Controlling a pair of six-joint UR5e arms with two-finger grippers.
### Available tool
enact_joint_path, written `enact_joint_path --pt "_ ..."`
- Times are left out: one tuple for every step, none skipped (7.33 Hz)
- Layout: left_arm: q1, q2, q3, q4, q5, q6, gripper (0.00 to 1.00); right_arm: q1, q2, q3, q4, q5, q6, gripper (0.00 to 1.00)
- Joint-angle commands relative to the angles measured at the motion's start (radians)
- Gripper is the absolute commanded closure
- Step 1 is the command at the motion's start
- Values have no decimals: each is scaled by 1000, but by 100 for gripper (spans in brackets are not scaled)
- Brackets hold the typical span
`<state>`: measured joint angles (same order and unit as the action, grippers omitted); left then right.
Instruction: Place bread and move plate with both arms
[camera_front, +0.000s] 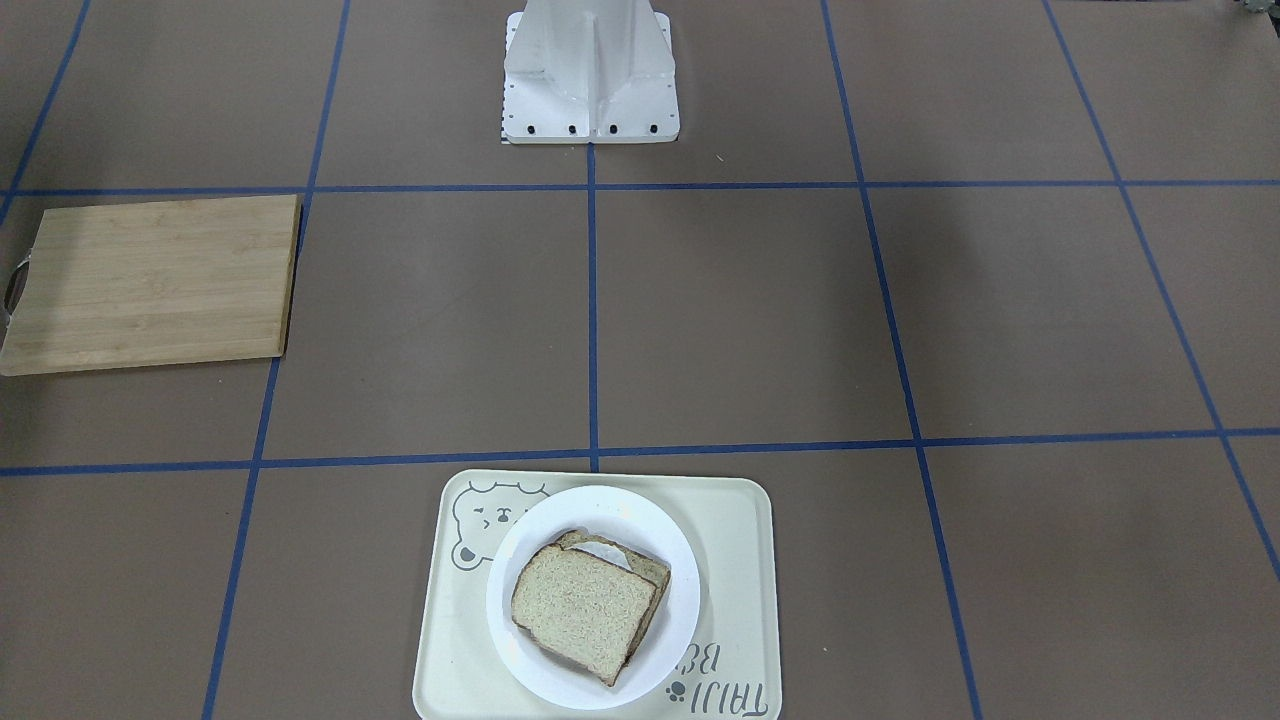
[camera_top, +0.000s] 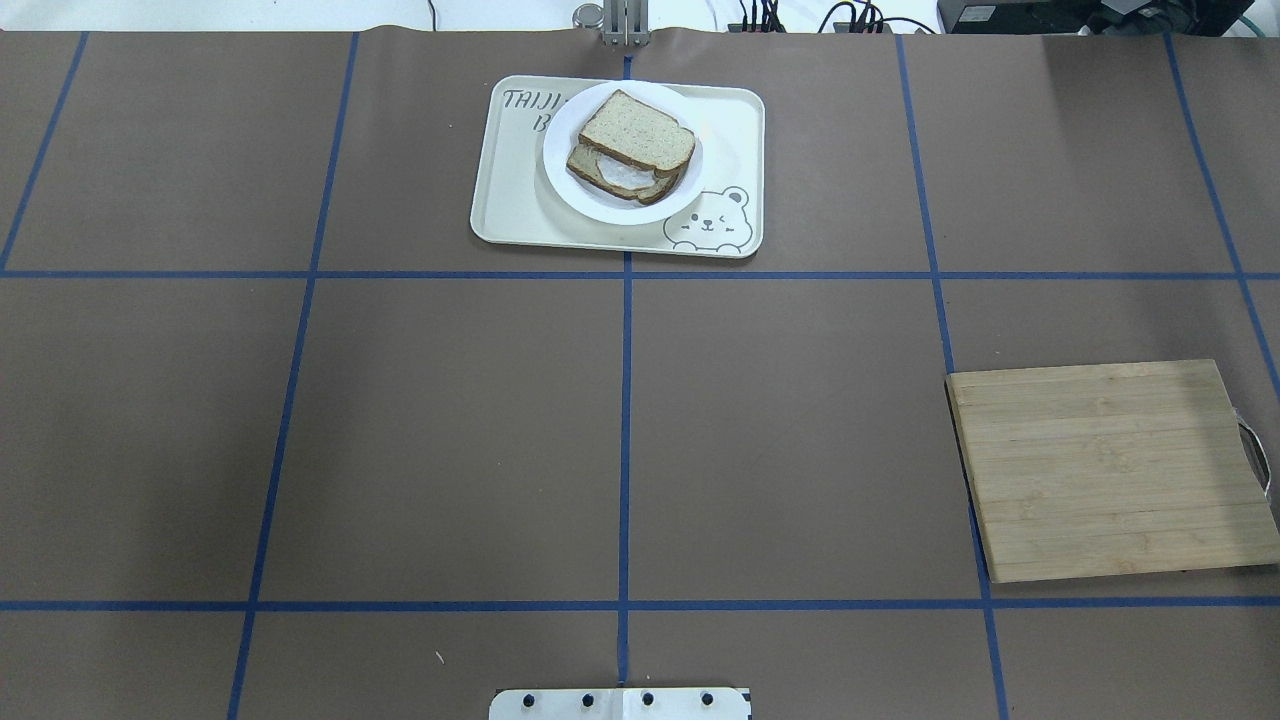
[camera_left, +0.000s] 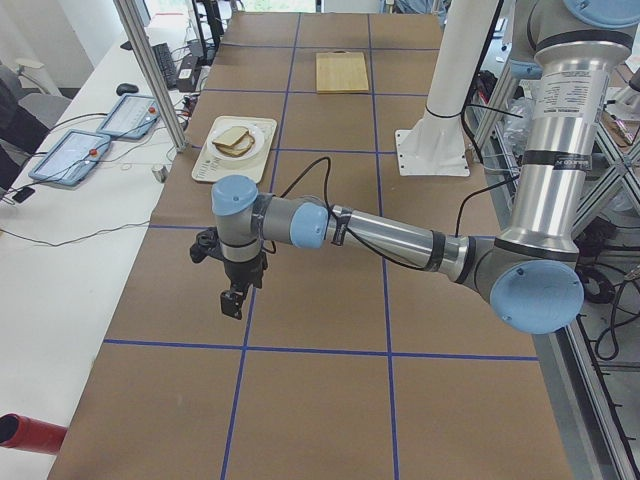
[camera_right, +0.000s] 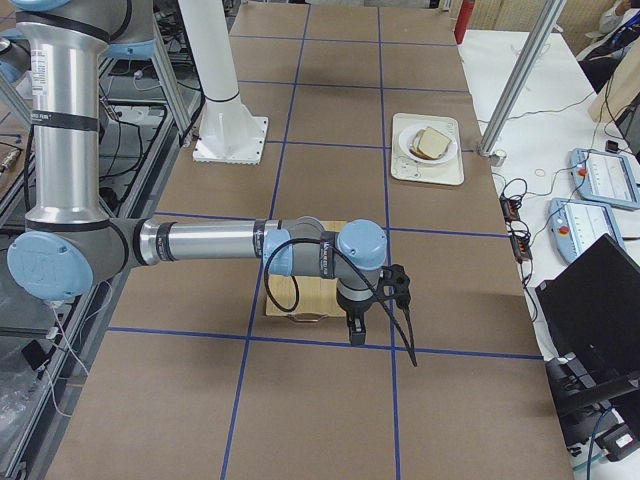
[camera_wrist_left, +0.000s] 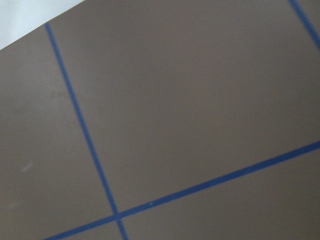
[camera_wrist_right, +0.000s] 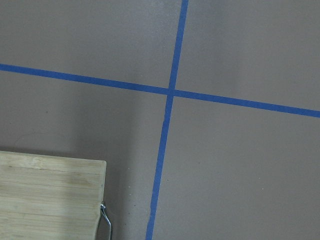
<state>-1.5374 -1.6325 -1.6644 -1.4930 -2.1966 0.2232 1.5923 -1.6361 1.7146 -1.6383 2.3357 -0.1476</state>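
From the front, the bread (camera_front: 585, 605) lies on top of a lower slice (camera_front: 610, 550) on the plate (camera_front: 678, 650). The plate sits on the tray (camera_front: 740, 560) at the table (camera_front: 750, 320) edge far from my stand (camera_front: 590, 90), and the board (camera_front: 150, 285) is well apart, on my right. Overhead shows the same, with something white on the lower slice; neither arm shows there. From the left end, my left arm (camera_left: 400, 238) reaches low and level across the table, wrist bent down, and my left gripper (camera_left: 233, 302) hangs above bare table, well short of the tray; I cannot tell how its jaws stand. From the right end, my right arm (camera_right: 200, 242) mirrors that pose, and my right gripper (camera_right: 357, 335) points down just past the board; I cannot tell its jaws either. My left wrist sees only tape lines (camera_wrist_left: 80, 130); my right wrist sees the board's corner.
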Motion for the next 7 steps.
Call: enact_joint_path --pt "-52 45 2 -13 -8 -5 2 0 -2 0 0 1 -3 0" --pt "-55 48 0 -1 -37 -15 2 0 -2 2 0 1 -1 0" --pt "-50 54 5 -12 -29 -16 2 0 -2 2 0 1 -1 0" --pt "-49 65 -11 -19 -37 -15 2 0 -2 2 0 1 -1 0" --pt "-49 66 -17 -23 -38 -16 2 0 -2 2 0 1 -1 0" --pt "-49 74 -20 -23 -40 -15 2 0 -2 2 0 1 -1 0" --pt "-49 89 -29 -24 -38 -12 2 0 -2 2 0 1 -1 0"
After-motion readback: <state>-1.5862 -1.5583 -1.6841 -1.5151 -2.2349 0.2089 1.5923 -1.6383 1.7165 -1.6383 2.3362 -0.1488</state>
